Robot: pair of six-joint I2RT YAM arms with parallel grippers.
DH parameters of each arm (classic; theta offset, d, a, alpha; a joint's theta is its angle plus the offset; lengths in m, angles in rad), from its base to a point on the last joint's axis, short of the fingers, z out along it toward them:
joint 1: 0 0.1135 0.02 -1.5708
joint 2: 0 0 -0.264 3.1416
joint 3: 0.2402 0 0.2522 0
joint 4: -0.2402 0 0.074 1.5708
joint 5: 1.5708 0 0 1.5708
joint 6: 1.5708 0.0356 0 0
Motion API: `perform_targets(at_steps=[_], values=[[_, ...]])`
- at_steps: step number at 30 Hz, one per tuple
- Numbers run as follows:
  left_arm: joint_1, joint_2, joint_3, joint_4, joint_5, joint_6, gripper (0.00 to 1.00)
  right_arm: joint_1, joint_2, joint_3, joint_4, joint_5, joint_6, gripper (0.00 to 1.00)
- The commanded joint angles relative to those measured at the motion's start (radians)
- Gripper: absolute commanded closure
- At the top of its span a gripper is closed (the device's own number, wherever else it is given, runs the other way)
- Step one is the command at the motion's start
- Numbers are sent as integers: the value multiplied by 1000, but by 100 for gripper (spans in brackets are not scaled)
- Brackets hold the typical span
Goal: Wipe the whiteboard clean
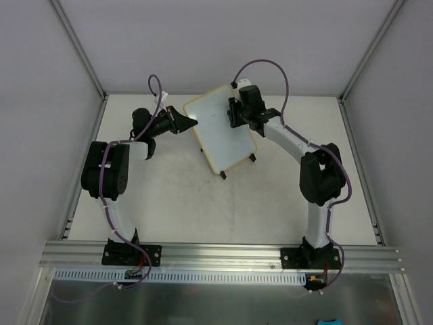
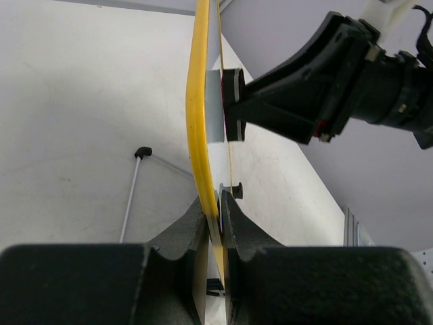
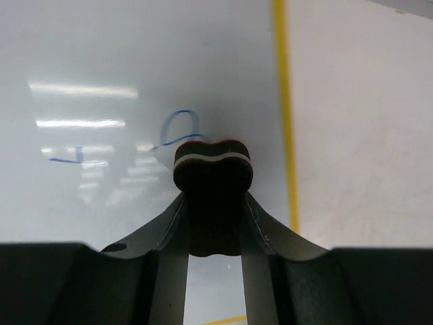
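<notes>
Wiping step, by the look of it. Your left pincer pinches the whiteboard by its yellow frame, mid-worktop. Right pincer clamps the eraser against its face. Blue marks remain, so the next stroke must cross them.

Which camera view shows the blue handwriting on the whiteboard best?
The right wrist view: the blue handwriting lies close and plain on the whiteboard, beyond the eraser. The top external view shows the board's face, but only a faint mark can be made out. The left wrist view sees the board edge-on.
</notes>
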State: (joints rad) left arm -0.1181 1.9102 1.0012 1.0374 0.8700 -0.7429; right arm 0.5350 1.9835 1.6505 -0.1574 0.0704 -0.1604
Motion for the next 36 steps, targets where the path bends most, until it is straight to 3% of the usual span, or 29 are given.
perform_targets(at_steps=[1, 8, 18, 30, 36], values=[[-20, -48, 8, 46, 89, 86, 100, -72, 20, 11, -30, 65, -1, 100], [-20, -48, 10, 41, 89, 89, 100, -119, 29, 5, -22, 17, 1, 100], [-20, -51, 8, 32, 87, 96, 100, -72, -44, -70, 58, -3, -2, 100], [-20, -57, 7, 29, 87, 97, 100, -70, -112, -123, 85, 328, 61, 100], [-20, -59, 7, 29, 87, 96, 100, -67, -175, -192, 151, 283, 51, 100]])
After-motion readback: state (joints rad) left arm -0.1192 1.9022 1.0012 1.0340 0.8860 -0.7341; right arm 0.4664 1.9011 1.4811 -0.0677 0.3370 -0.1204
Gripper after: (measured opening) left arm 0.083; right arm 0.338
